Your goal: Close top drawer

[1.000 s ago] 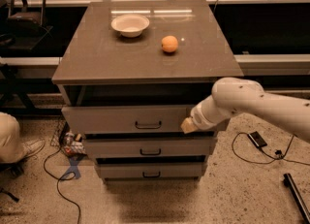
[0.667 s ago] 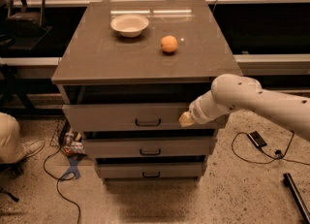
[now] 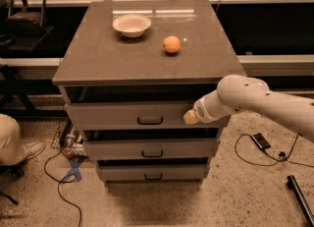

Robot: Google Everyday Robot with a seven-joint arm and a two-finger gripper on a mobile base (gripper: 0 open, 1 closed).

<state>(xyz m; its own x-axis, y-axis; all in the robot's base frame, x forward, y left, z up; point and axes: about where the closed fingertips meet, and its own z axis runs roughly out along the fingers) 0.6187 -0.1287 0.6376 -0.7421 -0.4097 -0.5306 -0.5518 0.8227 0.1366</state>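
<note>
The top drawer point(image 3: 122, 115) is the uppermost of three grey drawers in the cabinet, with a small dark centre handle point(image 3: 150, 121). It stands slightly out from the cabinet, with a dark gap above its front panel. My gripper point(image 3: 190, 117), at the end of the white arm coming from the right, is against the right part of the drawer's front panel.
On the cabinet top point(image 3: 98, 59) sit a white bowl point(image 3: 131, 25) and an orange point(image 3: 171, 44). Two lower drawers point(image 3: 147, 150) stand slightly out too. Cables point(image 3: 64, 172) lie on the floor at left, a person's leg point(image 3: 10, 140) at far left, a dark device point(image 3: 259, 141) at right.
My gripper has moved inward with the drawer front and the top drawer has gone a little further in.
</note>
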